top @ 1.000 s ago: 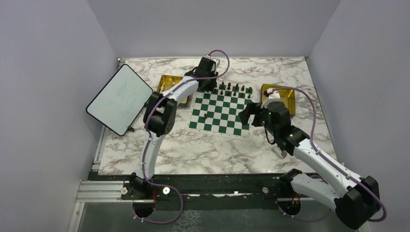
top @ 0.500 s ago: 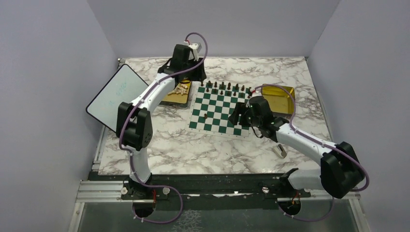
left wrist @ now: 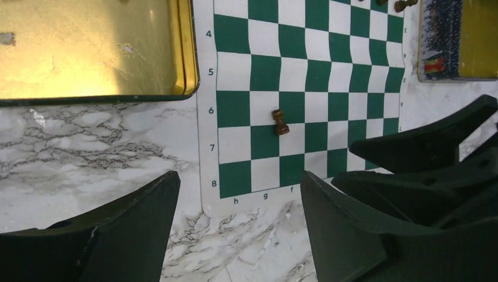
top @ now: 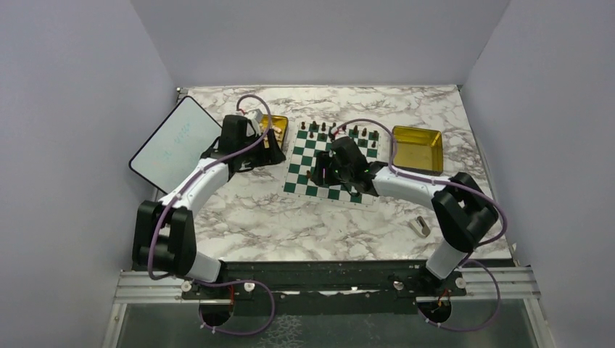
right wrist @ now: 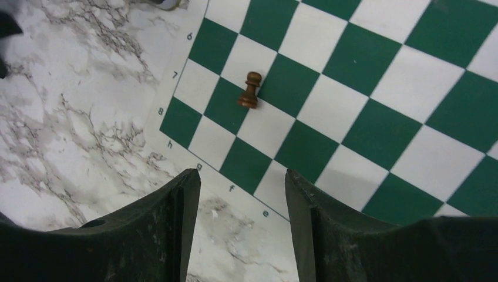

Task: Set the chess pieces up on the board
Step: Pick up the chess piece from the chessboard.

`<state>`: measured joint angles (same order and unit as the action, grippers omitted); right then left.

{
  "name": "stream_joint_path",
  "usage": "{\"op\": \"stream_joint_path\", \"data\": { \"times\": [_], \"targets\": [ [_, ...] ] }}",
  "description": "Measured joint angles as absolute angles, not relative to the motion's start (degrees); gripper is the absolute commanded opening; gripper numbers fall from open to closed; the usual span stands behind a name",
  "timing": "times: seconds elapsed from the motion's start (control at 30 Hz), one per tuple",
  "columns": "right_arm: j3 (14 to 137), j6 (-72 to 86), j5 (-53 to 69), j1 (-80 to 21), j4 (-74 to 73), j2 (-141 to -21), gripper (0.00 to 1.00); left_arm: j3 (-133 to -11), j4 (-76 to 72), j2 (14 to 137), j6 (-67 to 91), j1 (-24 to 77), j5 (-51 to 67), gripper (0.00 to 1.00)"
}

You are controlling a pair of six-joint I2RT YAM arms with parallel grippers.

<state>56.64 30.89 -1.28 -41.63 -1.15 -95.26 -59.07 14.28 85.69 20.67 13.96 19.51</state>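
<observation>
Lighting was bright, even and diffuse from overhead, with soft shadows on the desk (top: 290, 217). Glare washed the gold tray (left wrist: 88, 53). The right claw (right wrist: 239, 182) appeared dark and slightly blurred.

board (top: 299, 172): flat, green-white | dark pieces (top: 313, 134): far edge, apparently upright | brown pawn (right wrist: 250, 91): on its side, files f-g

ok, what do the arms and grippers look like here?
Both arms have white shells, left arm and right arm, with black joints and a purple cable along each. The left gripper and right gripper have two matte black, tapered fingers.
</observation>
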Motion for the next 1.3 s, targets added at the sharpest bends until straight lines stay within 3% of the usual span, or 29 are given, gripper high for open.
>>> {"op": "stream_joint_path", "data": {
  "times": [0.37,0.53,0.93,1.3],
  "targets": [
    [67.5,29.1,-4.6,-43.1,-1.7,-107.7,0.47,-47.0,11.2,71.0,22.6,12.8,15.7,0.82],
    [70.2,28.2,-5.5,-43.2,-2.8,-110.9,0.39,-46.9,11.0,69.8,21.8,12.8,14.9,0.82],
    [74.1,27.0,-6.2,-43.2,-3.7,-114.0,0.37,-46.9,10.8,69.8,21.8,12.8,15.2,0.82],
    [74.6,26.8,-6.2,-43.6,-5.3,-115.4,0.30,-46.9,10.7,69.8,21.6,12.8,16.1,0.82]
  ]
}}
